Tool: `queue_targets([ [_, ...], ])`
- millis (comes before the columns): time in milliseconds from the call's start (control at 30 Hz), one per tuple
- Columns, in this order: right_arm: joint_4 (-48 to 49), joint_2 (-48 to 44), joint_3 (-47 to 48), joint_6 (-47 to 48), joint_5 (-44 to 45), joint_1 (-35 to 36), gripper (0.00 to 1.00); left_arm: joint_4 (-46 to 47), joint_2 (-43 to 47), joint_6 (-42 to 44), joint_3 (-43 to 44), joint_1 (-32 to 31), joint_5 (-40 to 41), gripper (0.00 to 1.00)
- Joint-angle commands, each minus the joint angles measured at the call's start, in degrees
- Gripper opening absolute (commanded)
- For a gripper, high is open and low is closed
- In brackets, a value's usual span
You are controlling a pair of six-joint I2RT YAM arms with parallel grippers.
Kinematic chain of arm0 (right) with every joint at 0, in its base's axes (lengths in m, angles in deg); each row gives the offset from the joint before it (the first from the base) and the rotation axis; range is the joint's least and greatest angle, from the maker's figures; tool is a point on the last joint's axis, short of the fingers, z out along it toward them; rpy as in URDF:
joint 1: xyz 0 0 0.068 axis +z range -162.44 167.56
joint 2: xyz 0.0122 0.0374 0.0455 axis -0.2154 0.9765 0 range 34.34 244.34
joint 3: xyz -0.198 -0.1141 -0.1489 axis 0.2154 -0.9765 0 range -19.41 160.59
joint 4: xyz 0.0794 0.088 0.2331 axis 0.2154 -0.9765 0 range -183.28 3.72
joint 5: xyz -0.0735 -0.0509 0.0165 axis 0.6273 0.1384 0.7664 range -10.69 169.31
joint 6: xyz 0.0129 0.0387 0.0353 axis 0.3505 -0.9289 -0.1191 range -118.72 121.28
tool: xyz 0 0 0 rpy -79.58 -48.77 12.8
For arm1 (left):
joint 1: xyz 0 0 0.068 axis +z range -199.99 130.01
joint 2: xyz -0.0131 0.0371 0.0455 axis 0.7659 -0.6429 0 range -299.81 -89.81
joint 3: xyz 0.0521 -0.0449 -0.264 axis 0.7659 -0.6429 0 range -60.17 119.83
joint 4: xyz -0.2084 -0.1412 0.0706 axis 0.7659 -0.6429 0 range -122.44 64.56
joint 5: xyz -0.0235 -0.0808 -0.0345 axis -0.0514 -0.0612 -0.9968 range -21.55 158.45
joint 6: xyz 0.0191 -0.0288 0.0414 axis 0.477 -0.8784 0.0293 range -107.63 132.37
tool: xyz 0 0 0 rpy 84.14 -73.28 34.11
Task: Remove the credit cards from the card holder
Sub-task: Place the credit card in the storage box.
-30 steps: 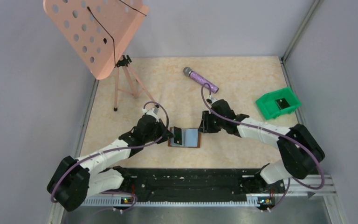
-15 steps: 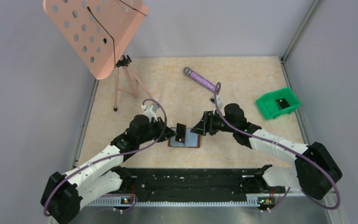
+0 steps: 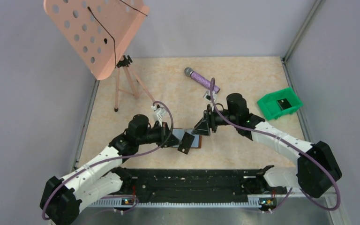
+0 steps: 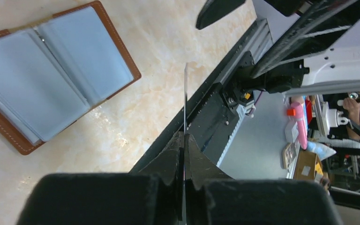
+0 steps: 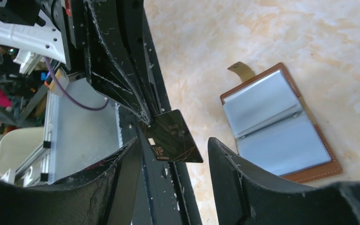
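The left claw (image 4: 184, 140) pinched a thin, glossy black card (image 5: 173, 137) — rigid, flat. The right claw (image 3: 200, 127) stood spread, empty, beside the open brown leather card holder (image 5: 281, 126).

Crowded middle, open flanks

The left gripper (image 3: 173, 139), pinching a card (image 5: 173, 138) on edge, and the right gripper (image 3: 201, 127), jaws apart, close in on the holder (image 3: 191, 137) from left and far right, leaving only a narrow gap over its open panels. The right fingertips seem to hang above it, though the top view is too small to be sure. The card hangs over the near edge of the holder. Bare table (image 3: 243, 75) lies right of the holder toward the bin (image 3: 268, 107). A lane runs far of the holder between the stand (image 3: 117, 89) on the left and the mic (image 3: 201, 80) on the right.
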Motion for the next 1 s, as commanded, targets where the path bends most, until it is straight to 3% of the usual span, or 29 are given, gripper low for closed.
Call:
queue_targets([
  [0,0.32,3.37,3.60,3.36,-7.31,-0.49,0.54,0.99,-0.06,2.27,2.51,0.24,-6.60,0.00],
  [367,-2.70,8.88,4.78,6.41,-10.53,1.46,0.51,1.10,-0.73,2.65,3.42,0.21,-7.27,0.00],
  [567,1.01,9.19,2.98,4.38,-11.66,1.49,0.37,1.04,-1.43,2.91,3.80,0.20,-7.23,0.00],
  [700,4.49,9.33,1.73,2.41,-13.77,1.49,0.08,0.98,-1.77,2.87,4.11,0.16,-7.25,0.00],
  [967,9.09,8.81,-0.50,-0.25,-17.66,1.51,0.00,0.28,-2.21,3.03,5.28,0.23,-7.22,0.00],
])
